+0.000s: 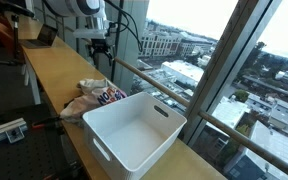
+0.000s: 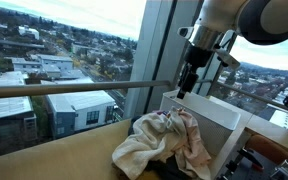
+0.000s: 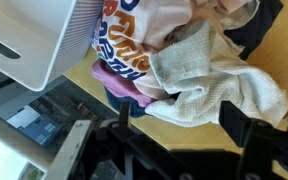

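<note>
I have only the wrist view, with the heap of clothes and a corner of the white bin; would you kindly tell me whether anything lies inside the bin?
Observer: No, in an exterior view the white bin is empty.
Operator: Thank you. Is the gripper touching the clothes?
Observer: No, the gripper hangs clear above the heap of clothes, with nothing in it.
Operator: And what is beyond the bin?
Observer: A tall window; the wooden counter runs along it.
</note>
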